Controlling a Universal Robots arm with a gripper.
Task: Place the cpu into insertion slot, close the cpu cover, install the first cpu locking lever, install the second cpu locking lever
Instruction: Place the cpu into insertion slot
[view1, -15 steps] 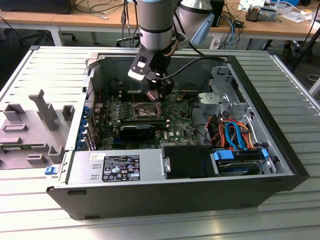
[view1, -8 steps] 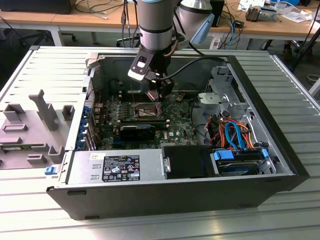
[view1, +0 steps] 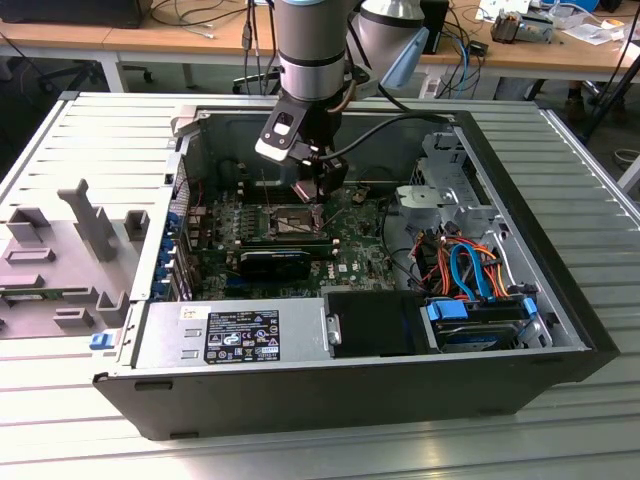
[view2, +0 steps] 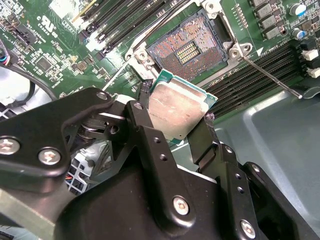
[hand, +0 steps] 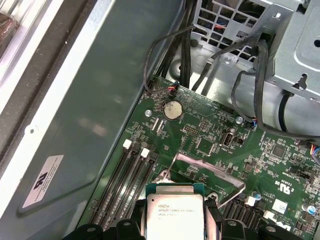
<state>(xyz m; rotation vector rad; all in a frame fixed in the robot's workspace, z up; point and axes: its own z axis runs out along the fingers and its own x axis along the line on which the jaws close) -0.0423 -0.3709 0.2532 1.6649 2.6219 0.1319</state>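
Observation:
My gripper (view1: 318, 190) hangs inside the open computer case, shut on the cpu (view2: 177, 112) by two opposite edges. The chip's dull silver top also shows in the first wrist view (hand: 174, 215). It hovers tilted a little above the motherboard, just beside the insertion slot (view2: 187, 47), apart from it. The slot lies uncovered, its field of gold contacts exposed inside a silver rim (view1: 285, 222). The cpu cover (hand: 210, 167) stands raised as a thin metal frame beyond the chip. A thin locking lever (view2: 270, 75) sticks out, unlatched, from the slot's corner.
Long black memory slots (view2: 250, 75) run beside the socket. A black heatsink block (view1: 275, 262) lies on the board near it. Drive cage and cables (view1: 460, 260) fill the exterior view's right, with the power supply (view1: 230, 335) in front. A grey fixture (view1: 70, 250) sits outside the case.

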